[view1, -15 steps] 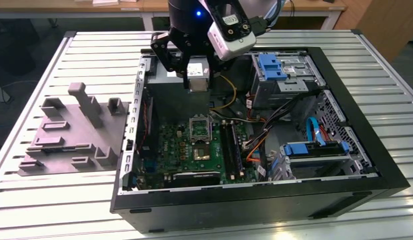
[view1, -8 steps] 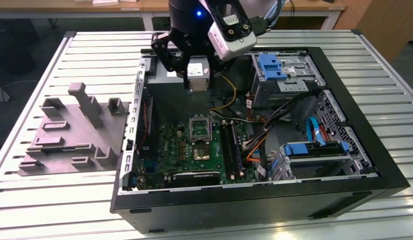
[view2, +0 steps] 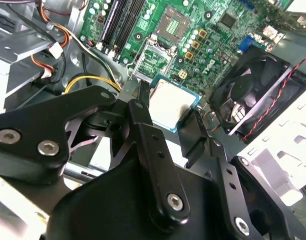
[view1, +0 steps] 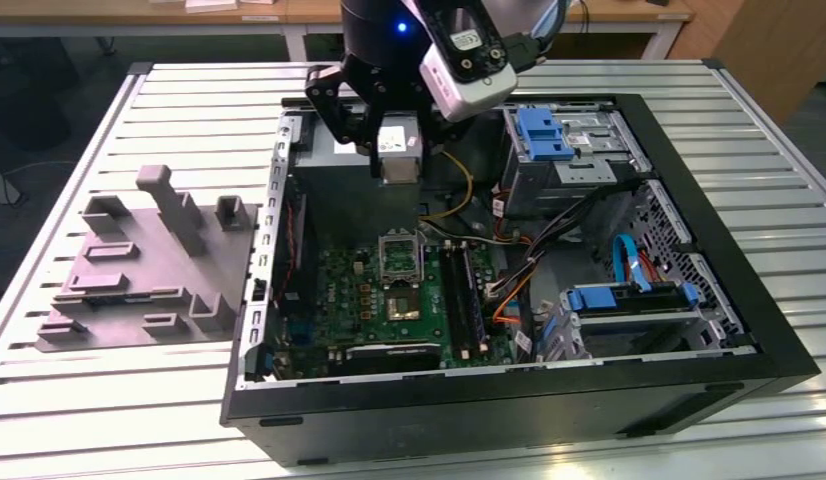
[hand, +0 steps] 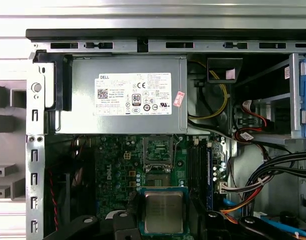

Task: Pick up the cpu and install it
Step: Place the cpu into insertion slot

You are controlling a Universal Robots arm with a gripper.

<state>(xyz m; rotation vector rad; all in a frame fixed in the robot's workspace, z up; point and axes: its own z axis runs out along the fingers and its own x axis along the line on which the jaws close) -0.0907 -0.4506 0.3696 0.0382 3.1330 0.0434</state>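
The cpu, a flat square chip with a dull silver top, hangs in the air over the back part of the open computer case. My gripper is shut on the cpu, one black finger on each of two opposite edges. In both wrist views the cpu sits between the fingers of the gripper, metal top showing. Below and ahead lies the green motherboard with its silver-framed socket, well apart from the chip.
A grey plastic fixture with upright blocks lies on the slatted table at the exterior view's left. Inside the case are a power supply, a black fan, blue-handled drive cages and loose cables.
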